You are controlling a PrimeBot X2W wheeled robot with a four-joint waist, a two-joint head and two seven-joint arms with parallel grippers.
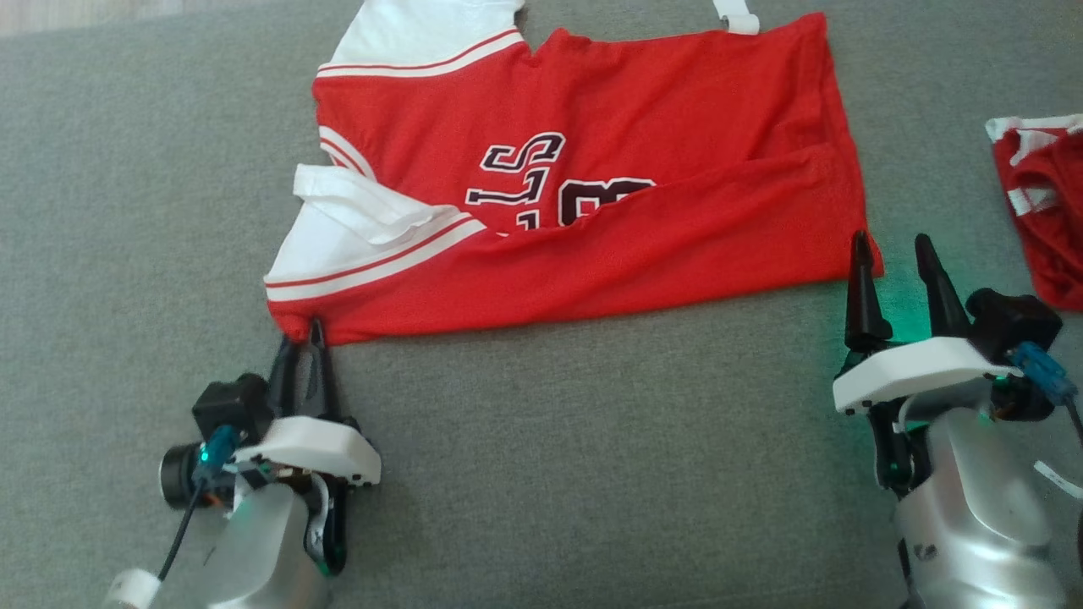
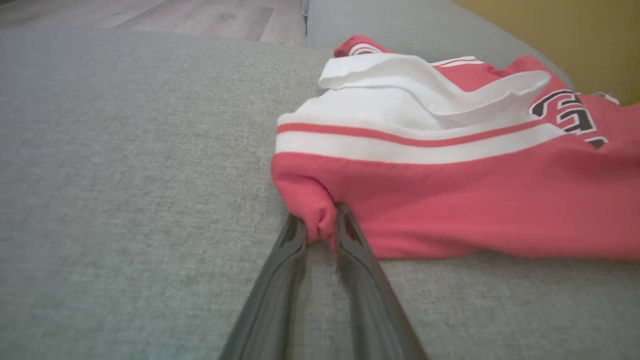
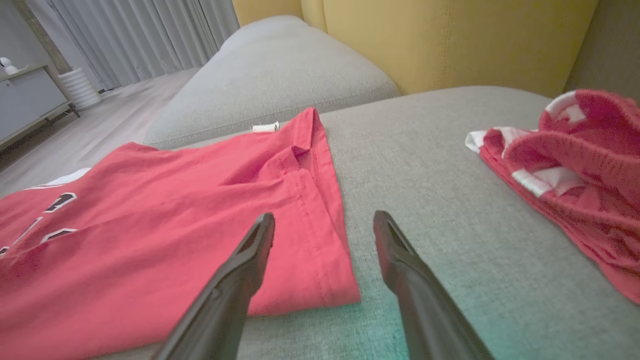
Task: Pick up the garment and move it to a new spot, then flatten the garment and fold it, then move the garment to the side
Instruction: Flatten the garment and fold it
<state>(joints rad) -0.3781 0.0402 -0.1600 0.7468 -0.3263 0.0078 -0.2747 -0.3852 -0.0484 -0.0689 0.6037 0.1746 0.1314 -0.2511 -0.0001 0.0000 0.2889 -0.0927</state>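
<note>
**tumbledry:** Where's everything sitting? Big stuff first pls.

**lintroller:** The grey sofa cushion is the whole work surface. The red jersey lies sideways across the far half of it, sleeves toward the robot's left and hem toward its right. The near long edge looks folded up over the lettering, so I'd call this mid-fold. A second red garment sits crumpled off to the right, well apart. The near white sleeve has flopped up loose.

**tumbledry:** And the grippers?

**lintroller:** The left gripper has its jaws pinched on the near left corner. In the left wrist view you can see a little wad of red cloth squeezed between the fingers. The right gripper is spread wide at the near right hem corner, one finger over cloth and one over bare cushion, holding nothing. Can't tell from these angles whether its tips touch the fabric.

**tumbledry:** How's that fabric gonna behave?

**lintroller:** Light, thin and floppy with zero stiffness, so I'd expect it to sag and drag between the two holds. I'd grab both near corners, right on the stitched hem where it's doubled and less likely to slip, then lift evenly. A tiny white label pokes out at the far edge, ignore it.
</note>
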